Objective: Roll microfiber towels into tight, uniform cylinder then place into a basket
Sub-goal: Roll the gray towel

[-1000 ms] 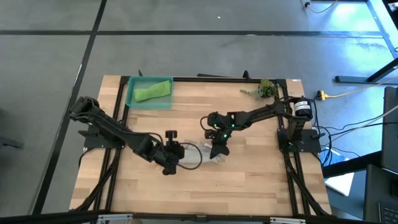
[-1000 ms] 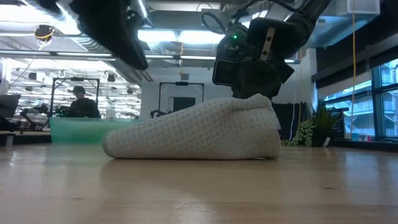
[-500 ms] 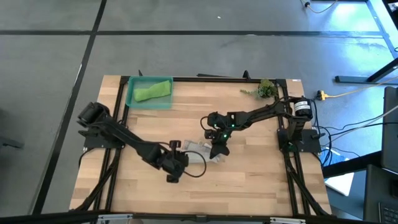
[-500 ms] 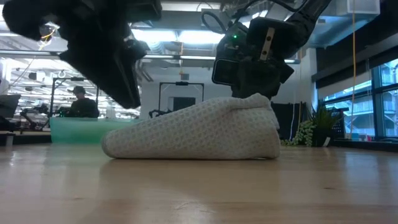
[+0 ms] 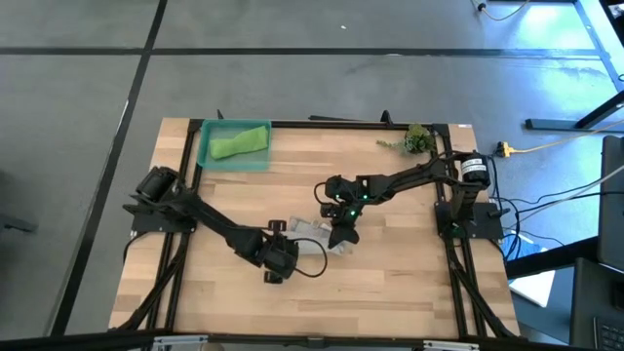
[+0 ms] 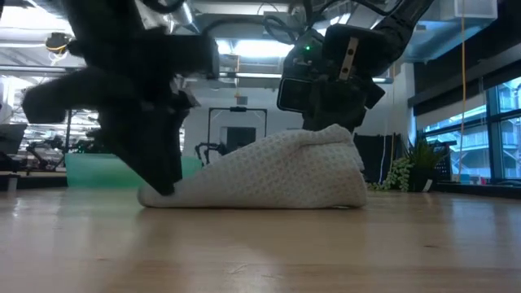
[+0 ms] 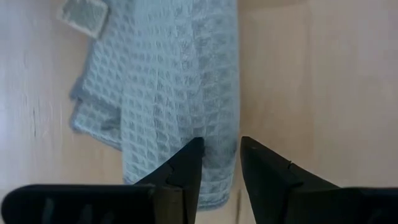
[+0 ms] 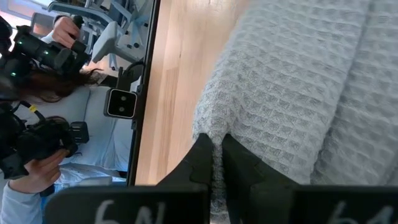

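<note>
While the grey towel (image 5: 314, 237) lies half rolled in the middle of the table (image 5: 390, 292), its near end is straddled by the left gripper (image 7: 219, 163), whose fingers are slightly apart over the cloth. Its other end is pinched by the right gripper (image 8: 215, 148), pressed together on a fold. Farther off, the green towel (image 5: 240, 142) is already placed in the basket (image 5: 210, 160). About half of the work seems to be left.
</note>
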You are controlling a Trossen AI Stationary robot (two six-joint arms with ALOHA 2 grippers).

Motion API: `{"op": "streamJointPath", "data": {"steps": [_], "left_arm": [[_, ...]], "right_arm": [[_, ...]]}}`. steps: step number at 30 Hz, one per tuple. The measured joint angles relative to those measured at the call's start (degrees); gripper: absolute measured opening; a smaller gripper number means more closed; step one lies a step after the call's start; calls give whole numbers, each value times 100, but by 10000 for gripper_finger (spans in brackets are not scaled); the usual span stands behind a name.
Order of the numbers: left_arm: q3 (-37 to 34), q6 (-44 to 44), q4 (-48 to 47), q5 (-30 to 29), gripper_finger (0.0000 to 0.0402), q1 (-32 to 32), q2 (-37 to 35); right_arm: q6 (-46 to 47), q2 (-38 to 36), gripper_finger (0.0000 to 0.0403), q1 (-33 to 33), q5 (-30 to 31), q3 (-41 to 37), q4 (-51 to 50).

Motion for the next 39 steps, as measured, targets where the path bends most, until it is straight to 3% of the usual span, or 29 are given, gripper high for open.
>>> {"op": "streamJointPath", "data": {"steps": [7, 14, 29, 32, 39], "left_arm": [[0, 55, -40, 2, 98, 216, 94], [0, 120, -114, 59, 11, 328, 64], [2, 530, -152, 7, 2, 569, -769], [4, 623, -121, 342, 1, 831, -823], [4, 1015, -195, 1889, 1, 1252, -824]], "right_arm": [[-2, 0, 18, -1, 19, 0, -2], [-2, 2, 18, 0, 72, 0, -6], [-136, 7, 18, 2, 901, 0, -692], [-136, 7, 18, 2, 991, -2, -709], [-209, 7, 18, 4, 1574, 0, -1043]]}}
